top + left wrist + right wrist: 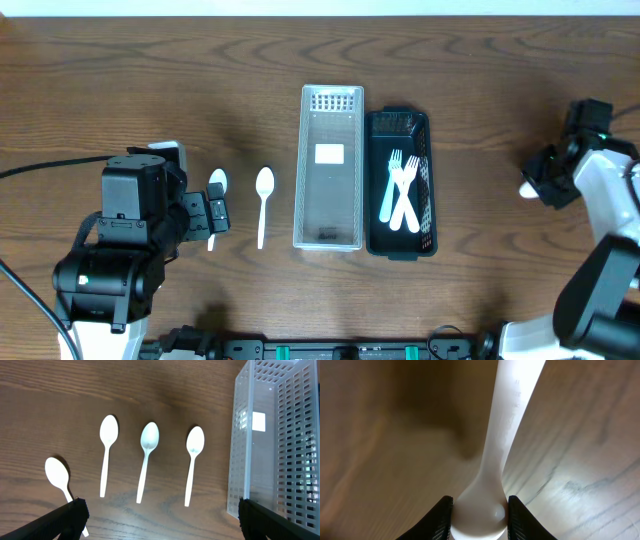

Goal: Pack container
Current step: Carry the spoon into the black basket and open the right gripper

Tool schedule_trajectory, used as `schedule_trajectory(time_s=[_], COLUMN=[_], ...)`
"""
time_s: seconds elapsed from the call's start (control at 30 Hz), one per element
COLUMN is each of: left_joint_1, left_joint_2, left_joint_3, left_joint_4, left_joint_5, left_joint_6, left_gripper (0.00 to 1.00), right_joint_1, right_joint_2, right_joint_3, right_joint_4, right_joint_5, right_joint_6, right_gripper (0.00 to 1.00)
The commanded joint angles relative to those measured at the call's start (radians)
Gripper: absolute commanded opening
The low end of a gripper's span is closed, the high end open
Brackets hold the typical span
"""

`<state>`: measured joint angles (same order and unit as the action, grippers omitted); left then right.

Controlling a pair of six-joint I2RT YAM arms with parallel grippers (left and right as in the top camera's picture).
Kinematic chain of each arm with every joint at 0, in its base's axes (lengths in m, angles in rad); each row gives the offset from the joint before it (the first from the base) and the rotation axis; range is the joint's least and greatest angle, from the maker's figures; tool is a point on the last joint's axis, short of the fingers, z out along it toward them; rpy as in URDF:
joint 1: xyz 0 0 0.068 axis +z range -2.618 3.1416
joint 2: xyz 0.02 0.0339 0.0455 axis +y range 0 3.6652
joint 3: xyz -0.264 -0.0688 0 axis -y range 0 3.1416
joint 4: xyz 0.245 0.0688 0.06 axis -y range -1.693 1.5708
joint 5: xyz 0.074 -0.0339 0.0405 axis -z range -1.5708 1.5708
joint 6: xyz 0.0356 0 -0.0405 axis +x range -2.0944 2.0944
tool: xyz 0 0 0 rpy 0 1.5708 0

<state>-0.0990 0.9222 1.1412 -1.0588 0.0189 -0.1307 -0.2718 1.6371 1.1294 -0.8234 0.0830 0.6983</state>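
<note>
White plastic utensil (506, 420) sat pinched by its handle in my right end effector (480, 512), presumably bound for the black container (331, 170) well off to its side. My left end effector (214, 212) hung spread wide, with the spoons (148, 455) just ahead of it for the next pick.

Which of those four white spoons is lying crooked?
The far-left spoon in the left wrist view: it slants and sits lower; the other three spoons lie nearly parallel.
</note>
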Motion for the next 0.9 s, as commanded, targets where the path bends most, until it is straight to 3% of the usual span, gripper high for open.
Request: schedule_trajectory(time_s=[0.0, 0.5, 0.87], left_joint_1=[0.004, 0.004, 0.004], left_joint_2=[-0.002, -0.002, -0.002], left_joint_3=[0.019, 0.019, 0.019], left_joint_4=[-0.003, -0.011, -0.018], left_joint_5=[-0.008, -0.008, -0.008], left_joint_6=[-0.003, -0.003, -0.002], left_gripper=[0.98, 0.98, 0.98], right_joint_1=[0.101, 0.629, 0.787], right_joint_2=[-0.07, -0.179, -0.125], right_joint_3=[0.025, 0.029, 0.024], right_joint_4=[-0.019, -0.077, -0.093], right_joint_5=[-0.012, -0.08, -0.035], right_joint_6=[-0.092, -0.202, -0.202], right_gripper=[0.01, 0.01, 0.02])
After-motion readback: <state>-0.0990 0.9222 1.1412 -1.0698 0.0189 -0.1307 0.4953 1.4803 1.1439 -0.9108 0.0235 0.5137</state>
